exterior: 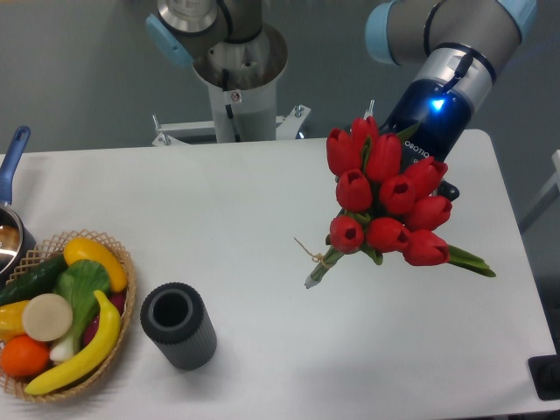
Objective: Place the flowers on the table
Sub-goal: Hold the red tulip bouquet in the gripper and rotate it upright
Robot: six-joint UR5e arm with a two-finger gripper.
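The flowers, a bunch of red tulips with green stems tied with tan twine, are tilted over the right half of the white table. Their blooms face up toward the camera and the stem ends point down-left, well above the tabletop. The stems do not touch it. My gripper reaches in from the upper right behind the blooms, shut on the flowers. Its fingers are mostly hidden by the tulips; only a dark bit shows at the bunch's right edge.
A dark grey ribbed cylinder vase stands at the front left of centre. A wicker basket of fruit and vegetables sits at the front left corner. A pot with a blue handle is at the left edge. The arm's base stands behind the table.
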